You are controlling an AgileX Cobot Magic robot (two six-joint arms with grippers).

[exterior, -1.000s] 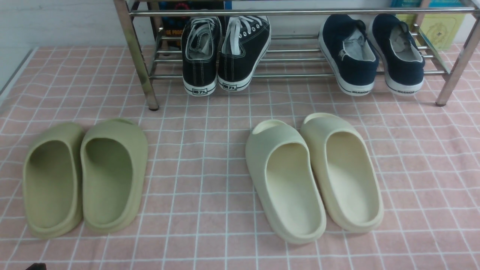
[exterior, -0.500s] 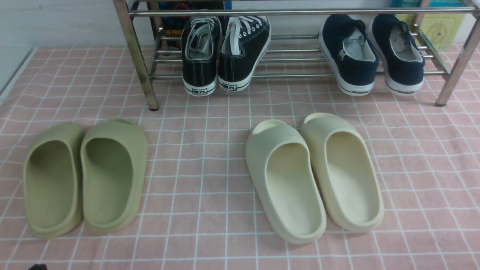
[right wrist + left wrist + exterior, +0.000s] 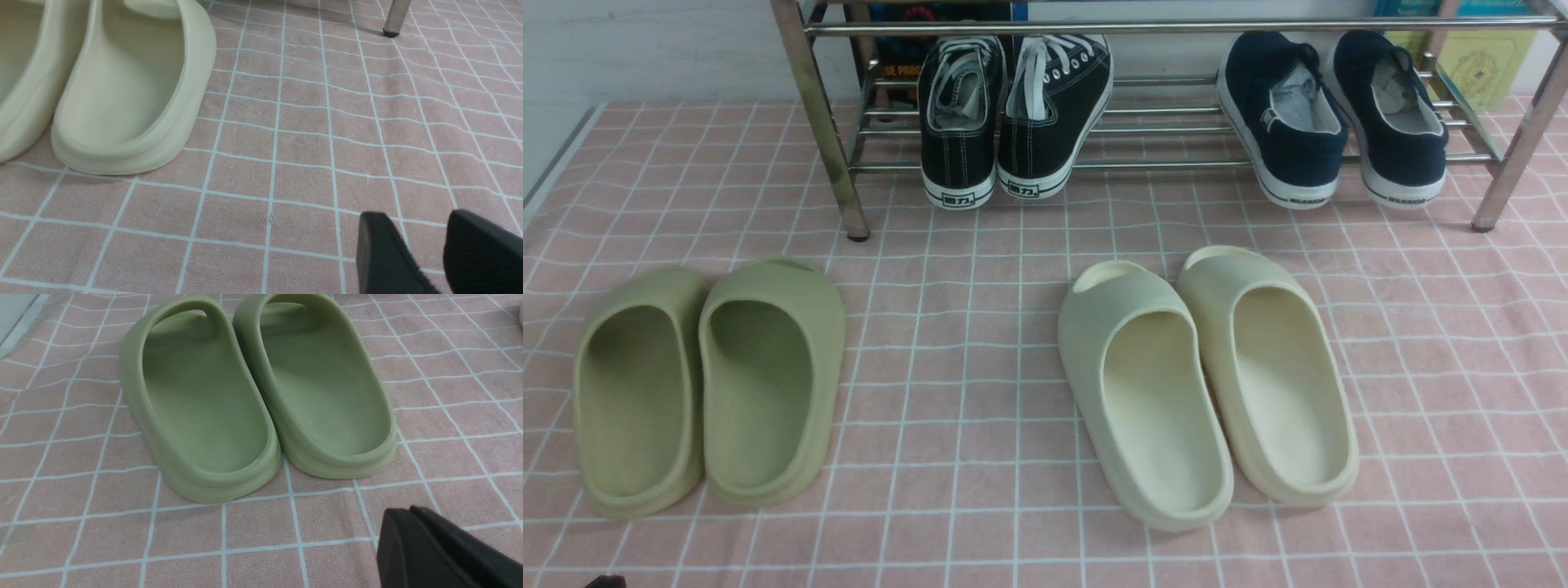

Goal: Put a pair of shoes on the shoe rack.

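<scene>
The pair of shoes, two black lace-up sneakers, stands on the lower shelf of the chrome shoe rack [image 3: 818, 122], heels toward me. The left sneaker [image 3: 958, 122] stands upright and the right sneaker [image 3: 1052, 114] leans against it. My left gripper [image 3: 408, 512] hovers low over the cloth just in front of the olive slides [image 3: 253, 396], shut with nothing in it. Its dark tip [image 3: 603, 581] barely shows at the front view's bottom edge. My right gripper [image 3: 416, 220] is open and empty above bare cloth, beside the cream slide [image 3: 130, 90]. Both are far from the rack.
Navy slip-on shoes [image 3: 1331, 114] occupy the right of the same shelf. Olive slides [image 3: 711, 384] lie front left and cream slides [image 3: 1209, 384] front centre on the pink checked cloth [image 3: 980, 269]. A rack leg's foot [image 3: 392, 16] shows in the right wrist view.
</scene>
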